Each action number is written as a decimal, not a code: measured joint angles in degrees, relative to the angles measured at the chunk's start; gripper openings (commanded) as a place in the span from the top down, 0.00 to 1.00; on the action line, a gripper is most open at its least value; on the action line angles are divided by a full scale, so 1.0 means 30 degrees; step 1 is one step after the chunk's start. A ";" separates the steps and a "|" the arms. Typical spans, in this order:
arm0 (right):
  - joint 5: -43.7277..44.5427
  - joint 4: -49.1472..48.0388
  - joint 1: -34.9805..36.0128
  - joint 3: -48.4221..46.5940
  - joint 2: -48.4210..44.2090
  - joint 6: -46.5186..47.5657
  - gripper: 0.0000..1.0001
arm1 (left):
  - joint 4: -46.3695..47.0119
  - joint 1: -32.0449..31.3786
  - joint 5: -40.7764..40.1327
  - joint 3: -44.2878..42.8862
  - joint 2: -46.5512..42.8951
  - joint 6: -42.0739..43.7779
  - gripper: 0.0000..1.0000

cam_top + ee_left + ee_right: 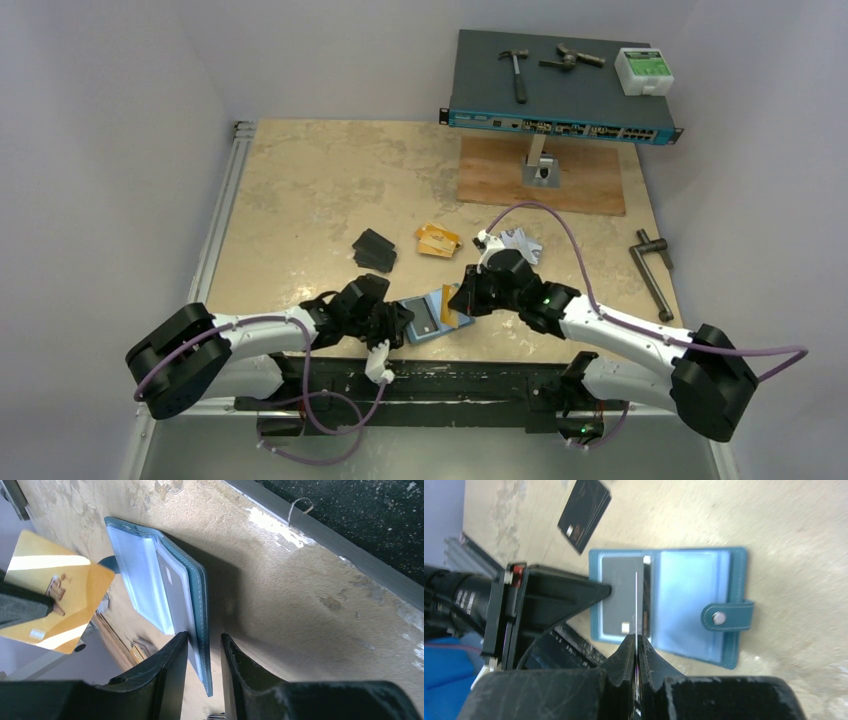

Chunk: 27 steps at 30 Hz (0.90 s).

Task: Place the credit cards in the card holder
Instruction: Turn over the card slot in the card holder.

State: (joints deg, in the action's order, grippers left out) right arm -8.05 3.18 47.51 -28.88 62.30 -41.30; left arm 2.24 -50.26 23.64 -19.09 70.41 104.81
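my right gripper [636,642] pinches a gold credit card [55,595] above the card holder [739,570]; left gripper [204,637] narrowly straddles its cover, grip unclear.

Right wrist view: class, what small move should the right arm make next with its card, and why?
Probably ease the right gripper down, tipping the orange-gold card toward a pocket mouth. The card is pinched edge-on above the open card holder, near its fold, and is not yet in a pocket. The left gripper straddles the holder's edge, seemingly steadying it.
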 measured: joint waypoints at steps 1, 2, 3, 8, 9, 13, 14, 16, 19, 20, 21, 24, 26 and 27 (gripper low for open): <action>0.0423 0.0262 -0.0117 -0.0240 -0.0029 0.0182 1.00 | 0.0000 0.0000 -0.0029 0.0007 -0.0007 0.0066 0.68; 0.0663 0.0488 -0.0182 -0.0415 -0.0044 0.0335 1.00 | 0.0007 0.0000 -0.0044 0.0029 -0.0022 0.0160 0.68; 0.1035 0.0707 -0.0291 -0.0605 -0.0073 0.0532 1.00 | 0.0007 0.0000 -0.0066 0.0066 -0.0044 0.0291 0.67; 0.2178 0.1428 -0.0663 -0.0794 -0.0328 0.1311 1.00 | 0.0015 0.0029 -0.0182 0.0299 -0.0087 0.0474 0.67; 0.2433 0.1625 -0.0721 -0.0794 -0.0328 0.1464 1.00 | 0.0044 0.0058 -0.0197 0.0313 -0.0095 0.0495 0.67; 0.3038 0.2076 -0.0787 -0.0794 -0.0423 0.1872 1.00 | 0.0087 0.0168 -0.0342 0.0313 -0.0095 0.0495 0.66; 0.3162 0.2135 -0.0823 -0.0794 -0.0495 0.1982 1.00 | 0.0095 0.0219 -0.0357 0.0313 -0.0095 0.0495 0.66; 0.3402 0.2164 -0.0860 -0.0794 -0.0561 0.2164 1.00 | 0.0095 0.0270 -0.0408 0.0313 -0.0095 0.0495 0.66; 0.3526 0.2229 -0.0874 -0.0794 -0.0554 0.2390 1.00 | 0.0117 0.0328 -0.0444 0.0313 -0.0087 0.0481 0.66; 0.3526 0.2229 -0.0874 -0.0794 -0.0554 0.2433 1.00 | 0.0117 0.0335 -0.0452 0.0313 -0.0087 0.0481 0.66; 0.3526 0.2229 -0.0874 -0.0794 -0.0546 0.2499 1.00 | 0.0117 0.0335 -0.0459 0.0313 -0.0087 0.0474 0.66; 0.3519 0.2229 -0.0874 -0.0794 -0.0495 0.2652 1.00 | 0.0131 0.0342 -0.0466 0.0313 -0.0087 0.0452 0.67; 0.3570 0.2200 -0.0874 -0.0794 -0.0379 0.2732 1.00 | 0.0131 0.0335 -0.0466 0.0313 -0.0087 0.0444 0.66; 0.3643 0.2200 -0.0874 -0.0794 -0.0262 0.2776 1.00 | 0.0131 0.0335 -0.0474 0.0313 -0.0087 0.0444 0.66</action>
State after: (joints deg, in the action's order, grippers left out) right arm 2.87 9.78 44.88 -31.27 61.52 -32.97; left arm 2.63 -49.25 22.22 -18.15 70.15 106.15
